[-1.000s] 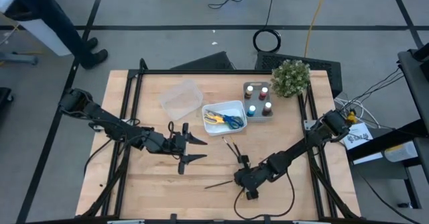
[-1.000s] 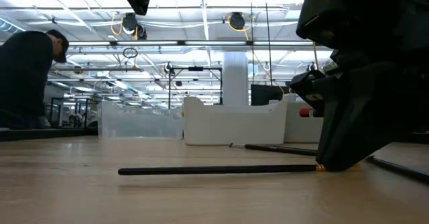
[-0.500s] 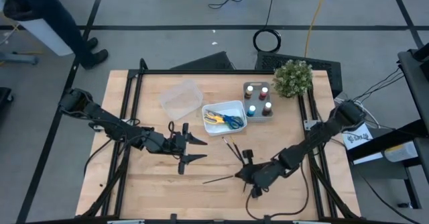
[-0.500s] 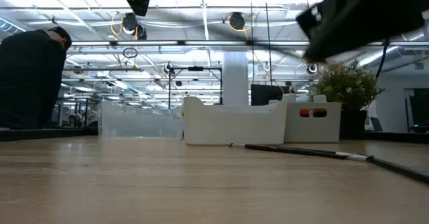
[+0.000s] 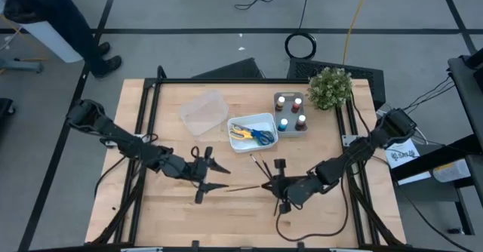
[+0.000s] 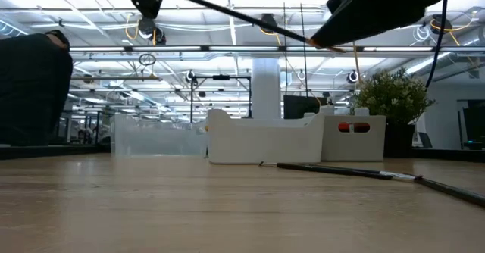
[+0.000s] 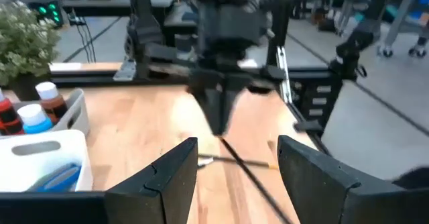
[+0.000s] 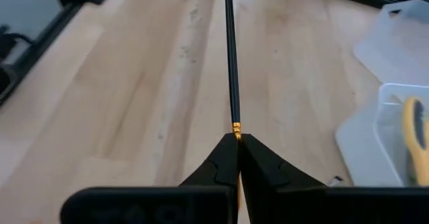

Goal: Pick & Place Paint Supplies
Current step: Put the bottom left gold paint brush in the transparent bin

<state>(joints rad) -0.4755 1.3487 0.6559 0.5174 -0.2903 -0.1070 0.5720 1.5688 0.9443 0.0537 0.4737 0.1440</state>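
A thin dark brush [image 5: 245, 188] hangs in the air over the near middle of the table, with my right gripper [image 5: 266, 185] shut on one end. Its free end reaches toward my left gripper [image 5: 220, 176], which stands open to the left. In the left wrist view the brush [image 7: 251, 177] runs in between the open fingers, and I see no touch. Two more brushes [image 5: 260, 165] lie flat on the table behind. Scissors lie in the white tray [image 5: 266, 120]. Paint pots [image 5: 290, 110] stand in a holder at the back. My right gripper pinches the brush at its gold band [image 8: 236, 127], near one end, between the free ends of its two fingers. The fingers come from the table's right, slanting down, and lie along the brush. The brush is lifted clear, and its long handle [image 6: 227, 9] sticks out toward my left gripper.
A clear tray [image 5: 204, 110] stands left of the white tray. A small green plant [image 5: 328, 86] stands at the back right corner. Bare wood stretches along the near edge. A person [image 6: 30, 86] stands beyond the table's left side.
My right gripper has gone up from the table with the brush, staying shut and tipping toward level. The brush, which lay on the wood, is now lifted clear, and its free end has swung up toward my left gripper.
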